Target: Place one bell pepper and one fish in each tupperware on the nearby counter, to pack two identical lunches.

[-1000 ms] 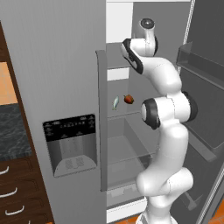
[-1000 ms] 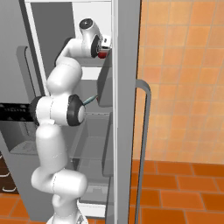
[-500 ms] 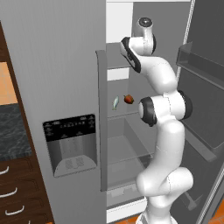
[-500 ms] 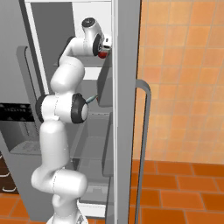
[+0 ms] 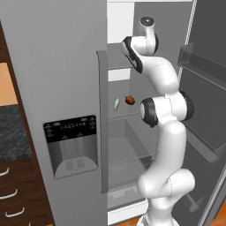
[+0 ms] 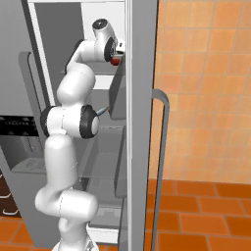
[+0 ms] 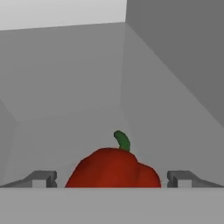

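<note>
A red bell pepper point(image 7: 114, 168) with a green stem sits on a grey fridge shelf right in front of my gripper point(image 7: 111, 178). My jaws stand open, one fingertip on each side of it, not touching. In the right base view the same pepper point(image 6: 115, 62) shows just below my hand point(image 6: 117, 47), high inside the open fridge. On a lower shelf lie a pale green fish point(image 5: 117, 103) and another red bell pepper point(image 5: 129, 100); the fish point(image 6: 103, 111) peeks out beside my elbow. The dark speckled counter point(image 5: 9, 132) is at the far left. The tupperware is out of view.
The closed left fridge door with its dispenser panel point(image 5: 73, 145) stands left of the opening. The open right door point(image 5: 207, 114) with its bins hangs close to my arm. Dark wood drawers point(image 5: 11, 194) sit under the counter. A long door handle point(image 6: 162, 162) runs along the door edge.
My hand has edged slightly up and deeper into the upper shelf. The jaws have stayed open and the food has not moved.
</note>
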